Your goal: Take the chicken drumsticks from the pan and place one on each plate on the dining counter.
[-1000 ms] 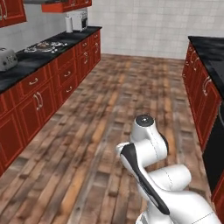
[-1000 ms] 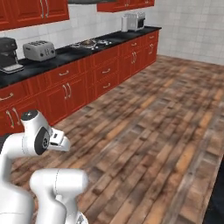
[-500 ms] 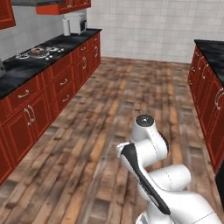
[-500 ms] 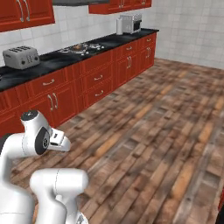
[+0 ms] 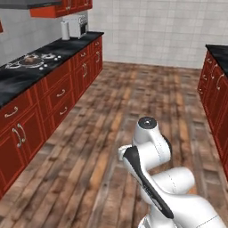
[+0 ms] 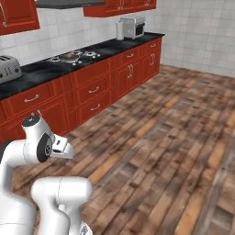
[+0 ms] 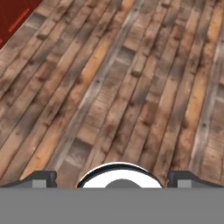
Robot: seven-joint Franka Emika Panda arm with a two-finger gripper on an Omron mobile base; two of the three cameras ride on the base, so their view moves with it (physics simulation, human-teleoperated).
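I hold the pincer [image 7: 112, 179] released over bare floorboards, approach step in hand, the pan [image 5: 30, 59] at ten o'clock on the stove desk [image 5: 18, 75]; next, drive closer.

The pan [image 6: 69, 56] sits on the stove [image 6: 73, 57].

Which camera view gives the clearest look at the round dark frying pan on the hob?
The left base view: the round dark frying pan sits fairly near on the hob, with something brownish in it. In the right base view the pan is smaller and farther off. The hand view looks down at the wooden plank floor.
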